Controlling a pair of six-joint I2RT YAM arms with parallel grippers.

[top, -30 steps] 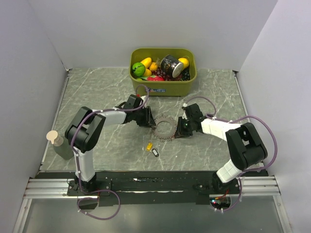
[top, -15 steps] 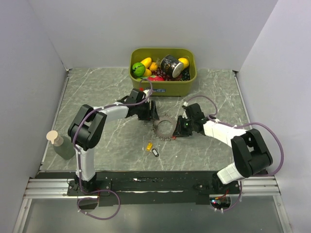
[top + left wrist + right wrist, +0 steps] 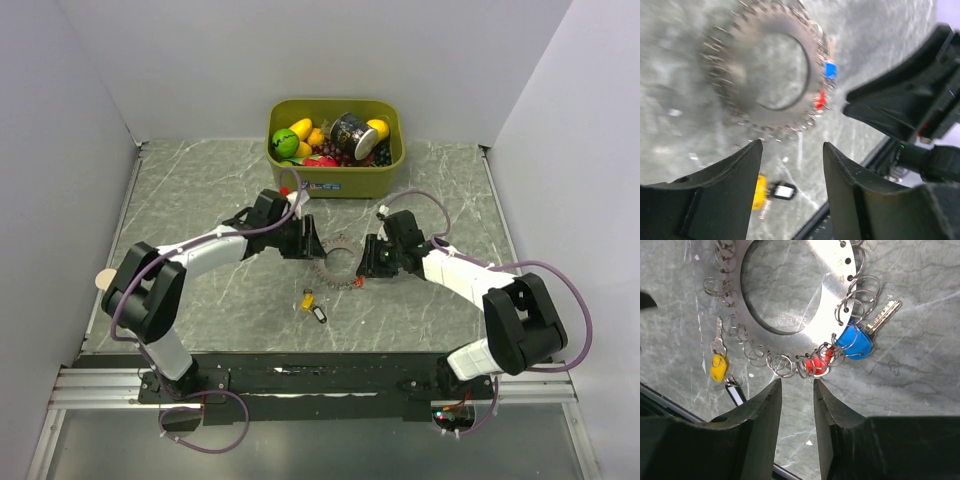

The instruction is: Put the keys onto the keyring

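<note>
Left gripper (image 3: 792, 150): standing open with nothing between its fingers, hovering just beside the left rim of the keyring (image 3: 835, 285).
Right gripper (image 3: 797, 385): keeping its jaws a little apart over bare table, gripping nothing, pointing at the keyring's right rim.
Black key (image 3: 734, 390): lying loose on the marble table (image 3: 200, 200), on the near side of the keyring, closest to the arm bases.
Yellow key (image 3: 718, 366): lying loose just beside the black key, near the keyring but not on it.
Keyring: lying flat on the table between the two grippers, with small wire loops fringing its rim.
Red key (image 3: 815, 363): sitting among the loops on the keyring's near-right rim.
Blue key (image 3: 854, 340): sitting in the loops just beside the red key, its metal blade pointing away from the keyring.
Green bin (image 3: 335, 180): standing well beyond the keyring at the back, holding toy fruit (image 3: 286, 143).
</note>
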